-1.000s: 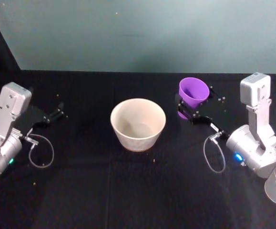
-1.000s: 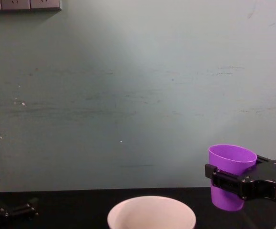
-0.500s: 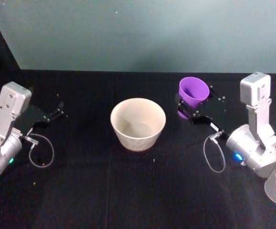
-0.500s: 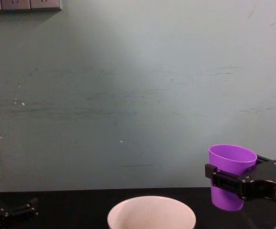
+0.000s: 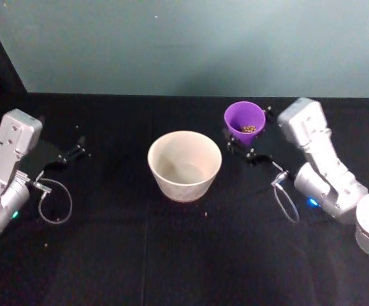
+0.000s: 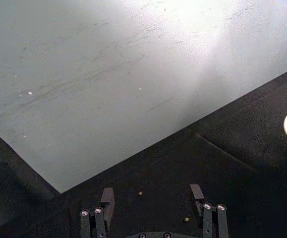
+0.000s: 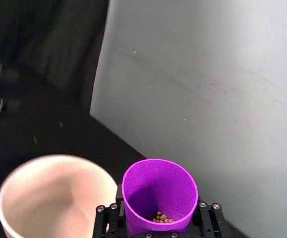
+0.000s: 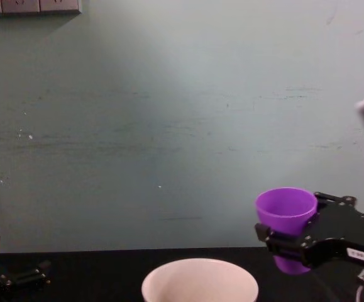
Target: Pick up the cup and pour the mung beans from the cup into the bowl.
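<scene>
The purple cup (image 5: 244, 123) (image 8: 286, 217) (image 7: 159, 196) stands upright in the air just right of the bowl, with my right gripper (image 5: 241, 146) (image 8: 286, 242) (image 7: 158, 229) shut on its lower body. A small heap of mung beans (image 5: 248, 129) (image 7: 161, 217) lies at the cup's bottom. The cream-white bowl (image 5: 184, 164) (image 8: 200, 280) (image 7: 49, 196) sits at the table's middle, nothing inside it. My left gripper (image 5: 76, 152) (image 6: 153, 198) (image 8: 18, 277) rests open at the far left, holding nothing.
The black table (image 5: 171, 255) runs back to a pale teal wall (image 8: 169, 126). A few stray beans (image 6: 140, 193) lie on the cloth near the left gripper and in front of the bowl. Cable loops (image 5: 55, 201) hang by both wrists.
My right arm has swung left toward the bowl and lifted slightly, carrying the cup closer to the bowl's rim. The beans inside now show from above. The left arm has not moved.
</scene>
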You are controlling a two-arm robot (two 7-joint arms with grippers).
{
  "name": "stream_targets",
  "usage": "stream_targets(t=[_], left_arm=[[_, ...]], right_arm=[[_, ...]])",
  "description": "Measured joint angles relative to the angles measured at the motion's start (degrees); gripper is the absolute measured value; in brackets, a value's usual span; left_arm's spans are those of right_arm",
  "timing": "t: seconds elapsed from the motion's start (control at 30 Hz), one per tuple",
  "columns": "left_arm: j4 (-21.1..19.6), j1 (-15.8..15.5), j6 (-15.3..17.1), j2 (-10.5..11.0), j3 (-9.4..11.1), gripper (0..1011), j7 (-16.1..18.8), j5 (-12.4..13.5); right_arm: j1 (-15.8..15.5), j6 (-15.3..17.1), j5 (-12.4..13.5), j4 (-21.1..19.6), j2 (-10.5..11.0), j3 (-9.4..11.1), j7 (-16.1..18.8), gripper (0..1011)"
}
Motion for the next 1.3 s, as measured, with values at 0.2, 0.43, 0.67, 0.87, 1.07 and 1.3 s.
stream_targets(t=[0.2, 0.43, 0.67, 0.87, 1.07, 1.3], left_arm=[[0.00, 0.00, 0.00, 0.00, 0.00, 1000, 0.00, 0.00], [0.00, 0.00, 0.00, 0.00, 0.00, 1000, 0.00, 0.00], [0.00, 0.00, 0.00, 0.00, 0.00, 1000, 0.00, 0.00], [0.00, 0.00, 0.00, 0.00, 0.00, 1000, 0.00, 0.00], [0.00, 0.00, 0.00, 0.00, 0.00, 1000, 0.00, 0.00], [0.00, 0.00, 0.00, 0.00, 0.00, 1000, 0.00, 0.00]], right_arm=[[3.66, 3.74, -10.84, -1.39, 1.85, -4.14, -0.48, 734], [8.19, 7.18, -21.20, -2.11, 2.68, -8.63, 0.94, 734], [10.96, 9.42, -28.55, -2.33, 2.55, -12.13, 2.41, 734], [12.48, 10.75, -35.57, -2.47, 2.47, -15.18, 3.16, 734], [13.32, 11.98, -41.64, -2.52, 2.50, -17.57, 3.21, 734], [13.98, 13.28, -48.38, -2.65, 2.53, -20.01, 2.93, 734]])
